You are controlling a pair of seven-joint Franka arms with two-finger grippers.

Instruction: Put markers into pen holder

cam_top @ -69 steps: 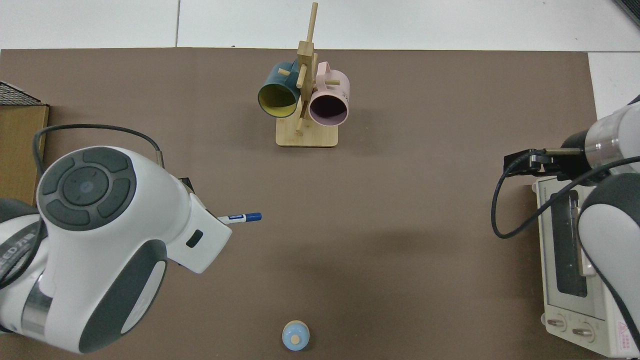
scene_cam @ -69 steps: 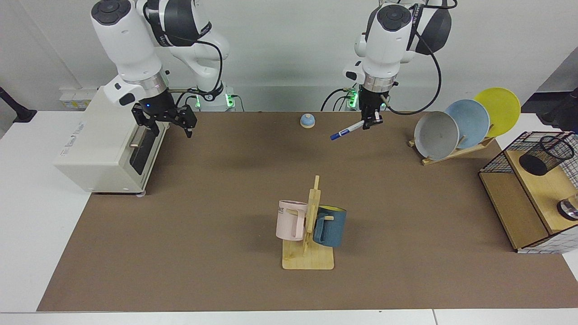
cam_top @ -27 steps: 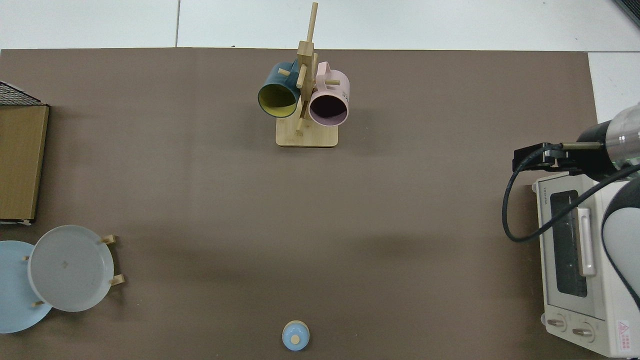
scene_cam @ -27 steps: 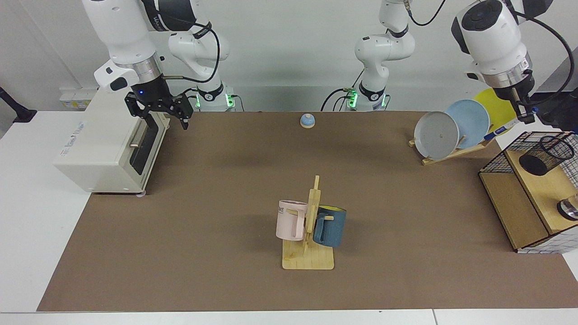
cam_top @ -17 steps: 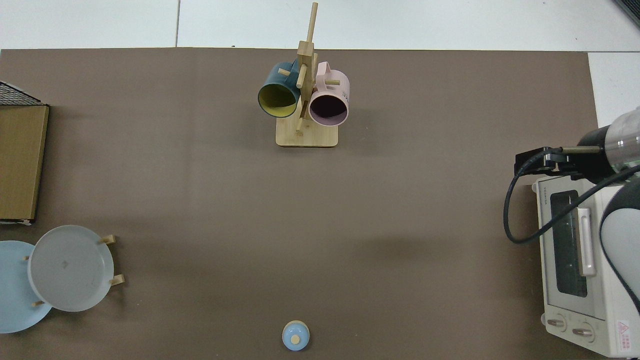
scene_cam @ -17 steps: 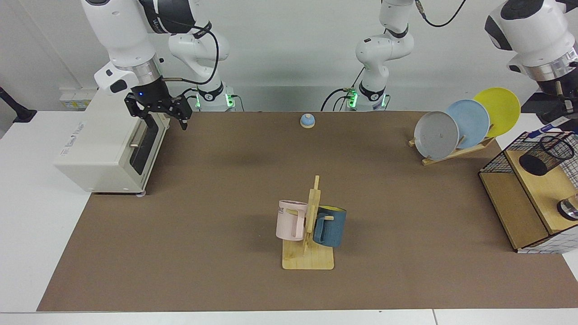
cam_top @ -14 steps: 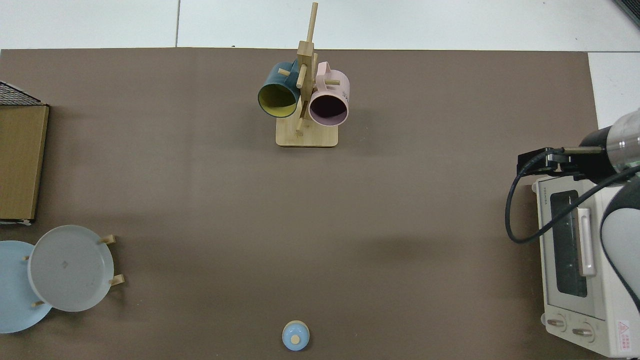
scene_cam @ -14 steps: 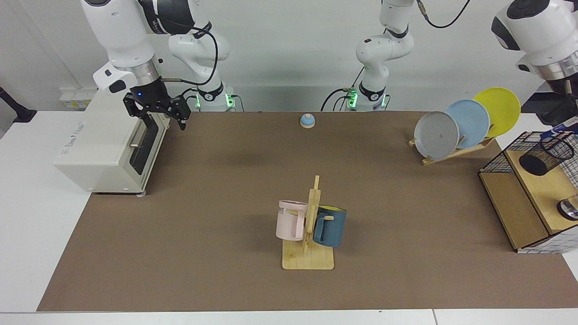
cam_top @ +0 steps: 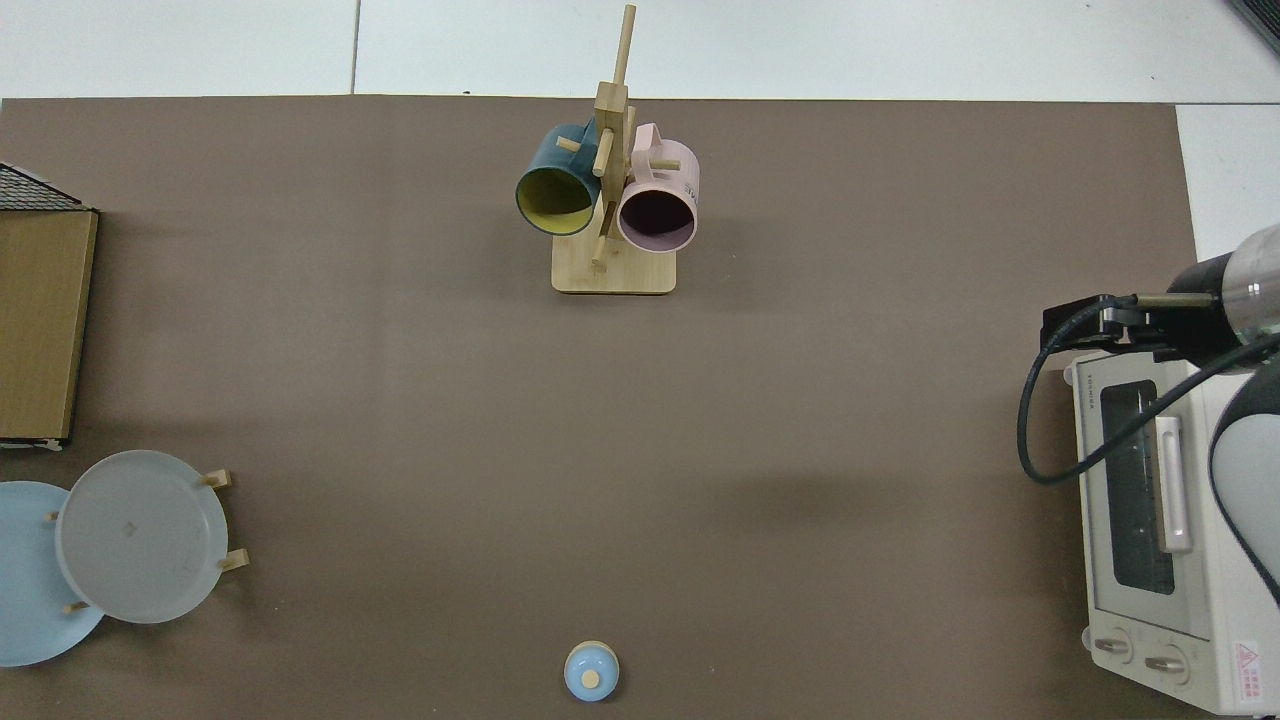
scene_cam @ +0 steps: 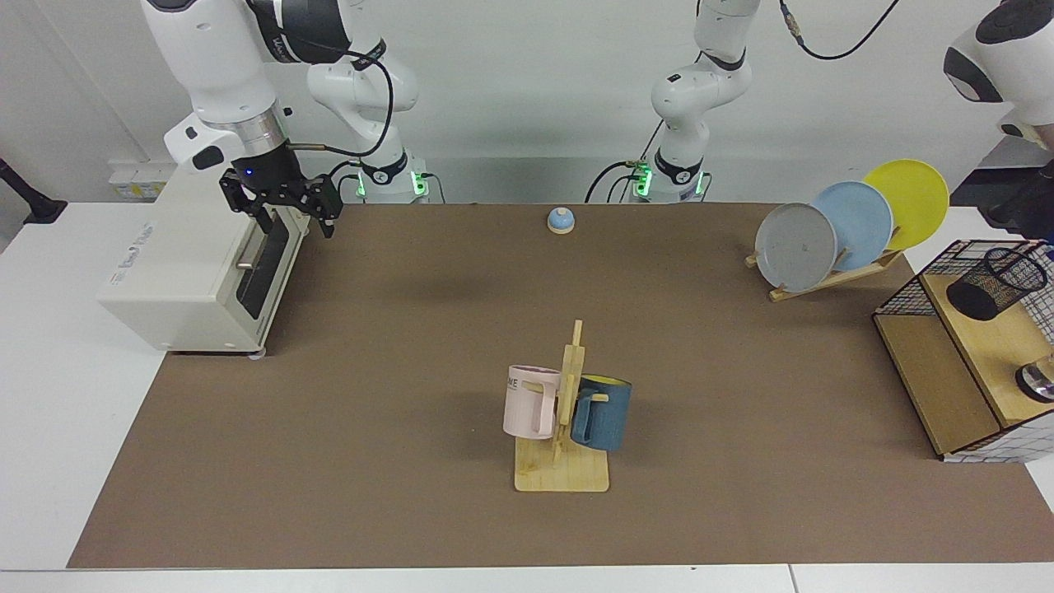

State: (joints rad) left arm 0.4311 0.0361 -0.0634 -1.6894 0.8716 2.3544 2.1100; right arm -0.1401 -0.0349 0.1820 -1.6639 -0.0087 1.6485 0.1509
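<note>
At the far left of the facing view we see a white toaster oven [scene_cam: 193,272] at the edge of the brown mat [scene_cam: 461,329]. Our right gripper [scene_cam: 284,212] hangs just above the oven's front corner, its 2 fingers spread apart and holding nothing; this arm waits. At the back of the mat sits a small blue bell [scene_cam: 561,220]. In the middle, nearer the camera, a wooden rack [scene_cam: 564,445] carries 2 mugs, 1 pink [scene_cam: 529,401] and 1 blue [scene_cam: 603,412]. Further along, 3 plates [scene_cam: 852,222] lean in a wooden stand. At the far edge, the pen holder [scene_cam: 996,282] stands on a wood and wire shelf [scene_cam: 955,362]. Our left arm [scene_cam: 1000,66] reaches over it, but its gripper is cut off by the frame, and the marker is out of sight too.
</note>
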